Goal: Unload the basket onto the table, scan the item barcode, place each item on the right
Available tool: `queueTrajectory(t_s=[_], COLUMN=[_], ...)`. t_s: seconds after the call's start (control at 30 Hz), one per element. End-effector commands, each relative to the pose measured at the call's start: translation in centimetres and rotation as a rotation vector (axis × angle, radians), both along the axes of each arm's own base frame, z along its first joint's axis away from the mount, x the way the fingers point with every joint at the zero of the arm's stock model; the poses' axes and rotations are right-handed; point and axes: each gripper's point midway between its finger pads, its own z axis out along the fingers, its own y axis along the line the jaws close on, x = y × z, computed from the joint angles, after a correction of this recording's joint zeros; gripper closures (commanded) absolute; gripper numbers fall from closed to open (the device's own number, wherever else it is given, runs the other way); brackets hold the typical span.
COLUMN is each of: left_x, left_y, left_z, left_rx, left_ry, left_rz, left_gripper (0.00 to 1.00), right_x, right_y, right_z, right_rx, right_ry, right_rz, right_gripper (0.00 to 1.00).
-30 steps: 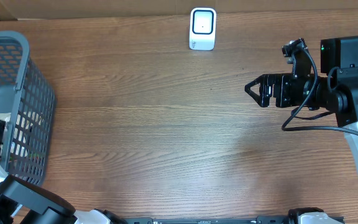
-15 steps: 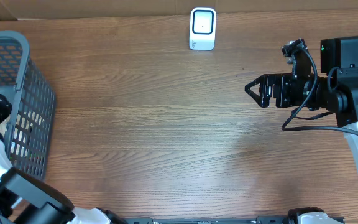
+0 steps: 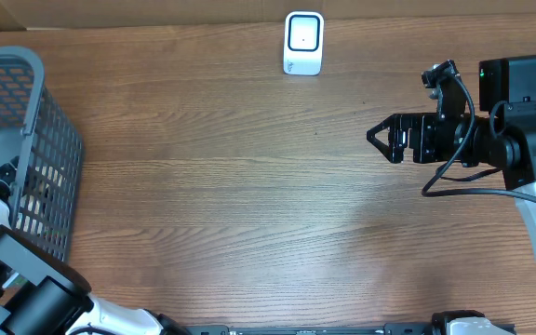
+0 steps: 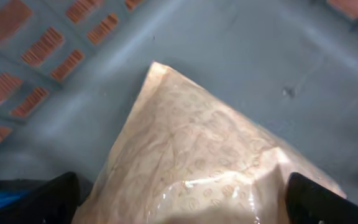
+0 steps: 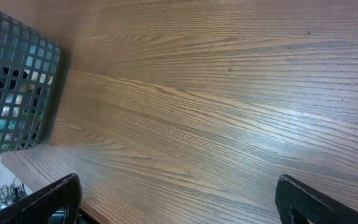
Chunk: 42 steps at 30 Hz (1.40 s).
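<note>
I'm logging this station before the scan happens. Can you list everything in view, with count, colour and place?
basket: one, grey mesh, left edge of the table
padded mailer: one, tan, lying on the basket floor
scanner: one, white with a blue-rimmed window, far edge of the table, near the middle
table: one, brown wood grain, under everything
left tool: one, black, jaws wide, inside the basket just above the padded mailer
right tool: one, black, jaws wide and empty, above the right side of the table
</note>
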Motion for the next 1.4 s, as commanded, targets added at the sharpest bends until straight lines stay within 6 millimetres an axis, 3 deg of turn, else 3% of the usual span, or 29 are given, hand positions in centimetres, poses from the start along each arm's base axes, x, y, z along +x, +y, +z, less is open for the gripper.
queueTrajectory(t_s=[0.0,0.1,0.23,0.33,0.43,0.53,0.7,0.8,0.87,0.97,1.0,1.03,1.1,1.13,1.37], left_x=[0.7,0.7,0.3,0.0,0.3,0.6,1.1,0.7,0.1,-1.0,-1.3,-1.5,-1.8,-1.9,-2.5], left_y=[-1.4,-1.6,-2.0,-2.2,-1.9,-1.5,-1.4,-2.0,-2.7,-3.8,-4.1,-4.3,-4.6,-4.8,-5.1], left_z=[-2.1,-2.2,-2.4,-2.2,-0.7,2.7,11.3,15.5,16.9,16.5,15.9,15.0,13.0,12.0,4.1], left_rx=[-0.052,-0.073,-0.099,-0.124,-0.129,-0.124,-0.072,-0.042,-0.04,-0.065,-0.076,-0.092,-0.132,-0.152,-0.308], left_ry=[0.038,0.028,0.037,0.024,-0.031,-0.111,-0.247,-0.284,-0.286,-0.229,-0.202,-0.172,-0.124,-0.101,0.083], left_rz=[-0.001,0.033,0.055,0.098,0.161,0.23,0.263,0.254,0.254,0.239,0.231,0.224,0.227,0.23,0.255], left_gripper=[0.2,0.49,0.94,0.96,0.96,0.96,0.96,0.96,0.96,0.96,0.94,0.73,0.08,0.0,0.0], right_x=[-0.1,-0.1,-0.1,0.0,0.1,0.0,0.0,0.0,0.0,0.0,0.1,0.1,0.1,0.1,-0.1], right_y=[0.3,0.3,0.3,0.3,0.3,0.3,0.3,0.3,0.3,0.3,0.3,0.3,0.3,0.3,0.3], right_z=[1.5,1.5,1.5,1.6,1.6,1.6,1.6,1.6,1.6,1.6,1.6,1.6,1.6,1.6,1.5], right_rx=[0.011,0.012,0.012,0.012,0.012,0.012,0.012,0.012,0.012,0.012,0.013,0.012,0.012,0.012,0.012], right_ry=[-0.041,-0.042,-0.042,-0.046,-0.049,-0.047,-0.045,-0.045,-0.046,-0.048,-0.049,-0.05,-0.049,-0.049,-0.04], right_rz=[0.005,0.005,0.005,0.005,0.006,0.005,0.005,0.006,0.005,0.006,0.006,0.005,0.005,0.006,0.005], right_gripper=[0.0,0.0,0.0,0.0,0.0,0.0,0.0,0.0,0.0,0.0,0.0,0.0,0.0,0.0,0.0])
